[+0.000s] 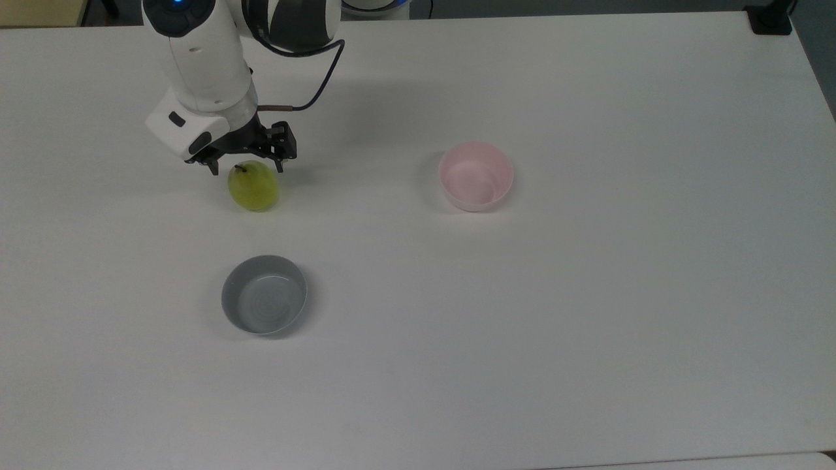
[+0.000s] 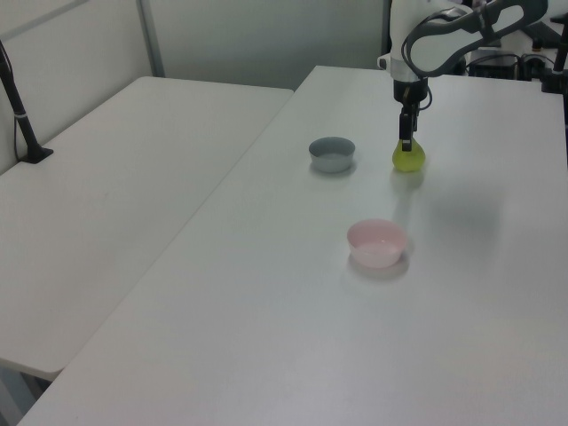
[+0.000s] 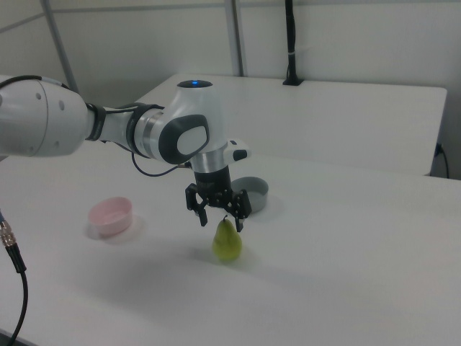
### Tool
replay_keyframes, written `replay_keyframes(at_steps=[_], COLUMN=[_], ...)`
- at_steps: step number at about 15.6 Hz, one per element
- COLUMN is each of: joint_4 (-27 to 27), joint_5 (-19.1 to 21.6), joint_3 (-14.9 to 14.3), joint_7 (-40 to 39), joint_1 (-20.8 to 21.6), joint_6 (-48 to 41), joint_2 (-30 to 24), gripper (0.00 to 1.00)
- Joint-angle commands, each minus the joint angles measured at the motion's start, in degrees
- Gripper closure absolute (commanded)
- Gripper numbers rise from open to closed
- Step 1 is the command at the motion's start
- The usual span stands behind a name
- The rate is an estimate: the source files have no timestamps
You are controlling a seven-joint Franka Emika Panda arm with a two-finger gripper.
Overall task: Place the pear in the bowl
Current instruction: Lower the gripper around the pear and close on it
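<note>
A plain white tabletop carries everything. In the left view a second white table butts against it on the left view's left, with a black post clamped at that table's far edge and pale partition walls behind. The right view shows the same second table in the upper right of the frame, a black post rising from it, and a dark cable hanging in the lower left corner.

The pear stands upright on the tabletop in the upper left of the top view, its dark stem pointing up. The end effector hangs right over it, open, one finger on each side of the pear's top with the stem between them; whether the fingers touch the fruit cannot be told. The right view gives the clearest side look: the end effector points straight down and its fingertips reach about to the neck of the pear, which sits on the tabletop with a shadow under it. In the left view the end effector looks like a single narrow dark bar crossing the top of the pear.

The bowl, pale pink, sits well apart at the top view's right of the pear. A grey bowl lies below the pear in the top view. In the right view the grey bowl is partly hidden behind the end effector, and the pink bowl is at the left.
</note>
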Motion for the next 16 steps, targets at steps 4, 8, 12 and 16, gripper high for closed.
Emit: replay_keyframes(at_steps=[4,8,12,16], joint_4=[-2.9,-3.3,-3.2,-2.5], joint_5=[-0.3,-0.3,-0.2,-0.2], joint_3=[0.0,0.0,0.0,0.2], joint_7=[0.9,0.9,0.2,0.2], joint_1=[0.2,0.1,0.0,0.1], joint_6=[3.8,4.6,3.8,1.1], joint_2=[0.1,0.1,-0.8,-3.6], gripper=[0.2,0.73,0.92,0.92])
